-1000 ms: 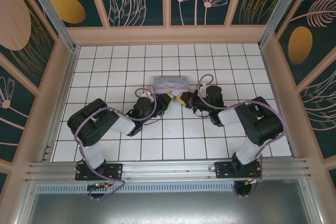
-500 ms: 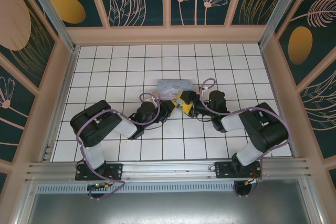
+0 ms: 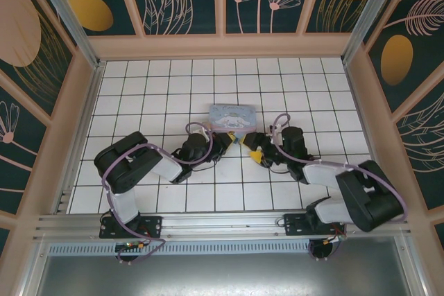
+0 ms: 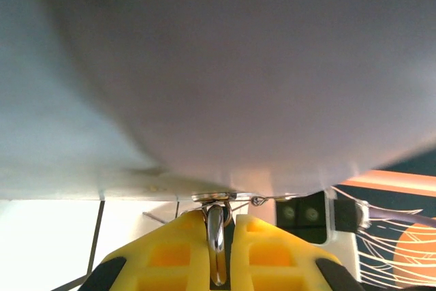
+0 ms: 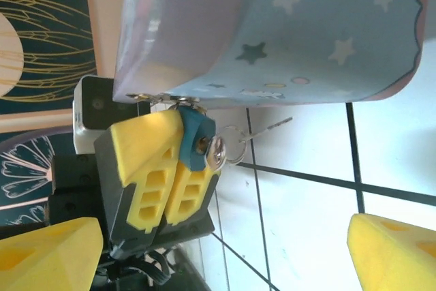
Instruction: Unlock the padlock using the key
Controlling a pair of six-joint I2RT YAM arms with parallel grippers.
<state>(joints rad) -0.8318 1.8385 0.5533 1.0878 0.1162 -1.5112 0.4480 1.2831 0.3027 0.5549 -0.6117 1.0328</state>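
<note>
At the middle of the tiled floor (image 3: 139,95), just off the near edge of the pastel tin box (image 3: 232,115), I have both grippers close together. In my overhead view the left gripper (image 3: 225,141) sits at 7 o'clock from the box and the right gripper (image 3: 255,152) at 5 o'clock, the two a short way apart.

On the right wrist camera, the left arm's yellow fingers (image 5: 151,142) are clenched on the padlock (image 5: 193,135). Its teal body pokes out at their tips, hard up against the hasp on the box's rim. The key (image 5: 216,152) sits at the padlock's exposed end, with a thin ring (image 5: 236,146) trailing off toward 3 o'clock over the tile.

My left wrist camera shows the silvery shackle (image 4: 216,240) pinched between the two yellow pads, with the box's side wall looming at 12 o'clock.

The right gripper's own fingertips (image 5: 48,253) stand wide apart and released, touching nothing.
</note>
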